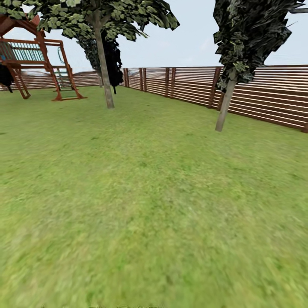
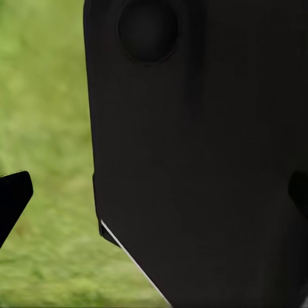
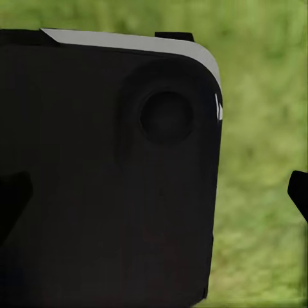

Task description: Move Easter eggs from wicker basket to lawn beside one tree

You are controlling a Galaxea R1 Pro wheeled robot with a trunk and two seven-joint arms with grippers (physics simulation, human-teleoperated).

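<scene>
Head view: the lawn (image 1: 145, 205) fills the near and mid ground of the garden; no eggs or basket in sight. Far left-centre stands a tree (image 1: 104, 64) w/ a slightly leaning grey-brown trunk and leafy crown; a dark conifer (image 1: 112, 60) sits just behind it. Right of centre, a second thin-trunked dark tree (image 1: 233, 64) stands near the brown slatted fence (image 1: 265, 94), which runs along the far and right side. Far left: a red-brown wooden play frame (image 1: 38, 64). Left wrist view: a dark robot body panel (image 2: 199, 154) blocks most of the grass; one left finger tip (image 2: 13, 199) shows at the edge. Right wrist view: similar dark panel (image 3: 109, 179), right finger tip (image 3: 299, 192) at the edge. Both jaws stand wide apart, holding nothing.
</scene>
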